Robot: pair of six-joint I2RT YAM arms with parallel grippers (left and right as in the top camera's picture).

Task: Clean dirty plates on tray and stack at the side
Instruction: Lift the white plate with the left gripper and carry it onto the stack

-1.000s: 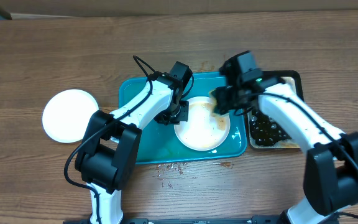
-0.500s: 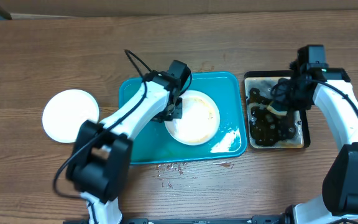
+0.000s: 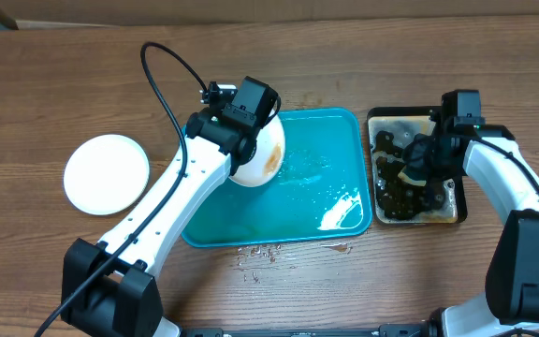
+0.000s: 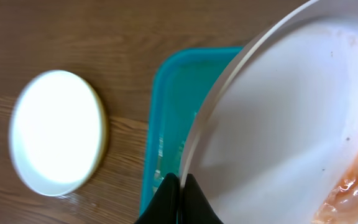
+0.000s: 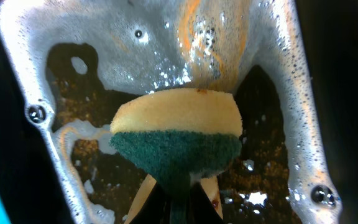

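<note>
My left gripper (image 4: pixel 180 184) is shut on the rim of a white plate (image 4: pixel 291 124), which hangs tilted over the left part of the teal tray (image 3: pixel 321 154). Orange sauce smears the plate's lower edge (image 3: pixel 271 161). A second white plate (image 3: pixel 107 173) lies flat on the table left of the tray, also seen in the left wrist view as the round white plate (image 4: pixel 58 132). My right gripper (image 5: pixel 180 194) is shut on a yellow and green sponge (image 5: pixel 178 134), held over the dirty water of the basin (image 3: pixel 449 117).
The black-rimmed basin (image 5: pixel 36 112) holds brown foamy water and stands right of the tray. Water pools on the tray's right side (image 3: pixel 342 211). Brown crumbs and drops (image 3: pixel 260 251) lie on the wood in front of the tray. A black cable (image 3: pixel 162 70) arcs over the left arm.
The left gripper has lifted the plate off the tray and tipped it up toward the left. The right gripper has carried the sponge from the plate to the basin.
</note>
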